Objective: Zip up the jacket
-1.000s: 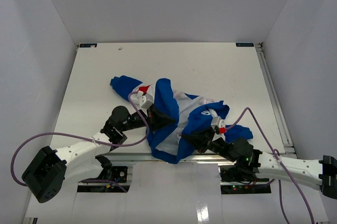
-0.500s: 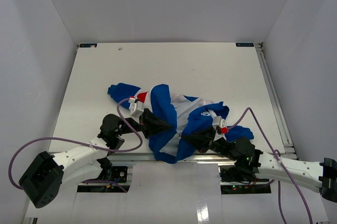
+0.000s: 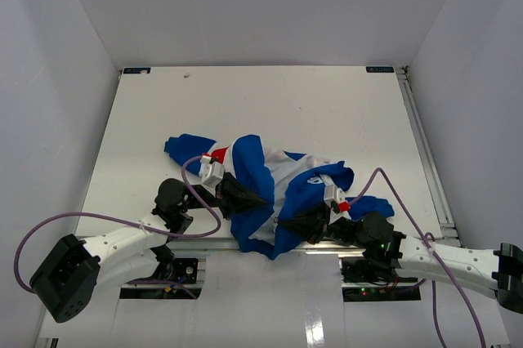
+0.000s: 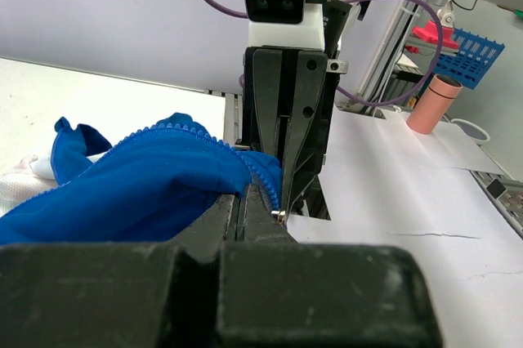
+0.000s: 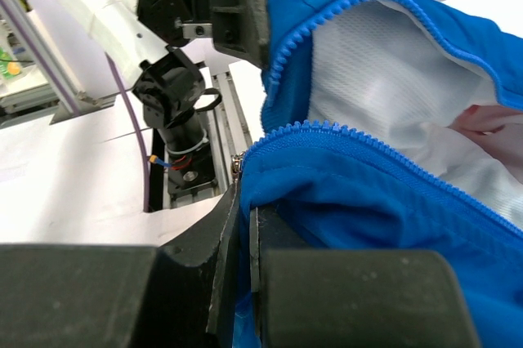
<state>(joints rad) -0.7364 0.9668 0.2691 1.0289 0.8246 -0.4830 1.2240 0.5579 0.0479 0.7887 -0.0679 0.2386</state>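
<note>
The royal-blue jacket (image 3: 261, 180) with white and red panels lies crumpled at the table's near edge, its front open. My left gripper (image 3: 255, 198) is shut on the blue hem beside the zip teeth; in the left wrist view (image 4: 260, 201) its jaws pinch the fabric (image 4: 147, 189) with a small metal zip end at the tips. My right gripper (image 3: 288, 222) is shut on the other front edge; in the right wrist view (image 5: 243, 197) blue fabric (image 5: 359, 201) sits between the jaws, a metal zip piece (image 5: 238, 165) at their tip. The white lining (image 5: 392, 78) shows.
The white table (image 3: 270, 103) stretches far beyond the jacket. A metal rail (image 3: 425, 144) runs along its right side. White walls enclose the table. The arm bases and purple cables (image 3: 49, 225) lie at the near edge.
Both grippers have pulled the jacket's bottom hem nearer the front edge and closer together. The jacket's far sleeve has slid toward the left and nearer with it.
</note>
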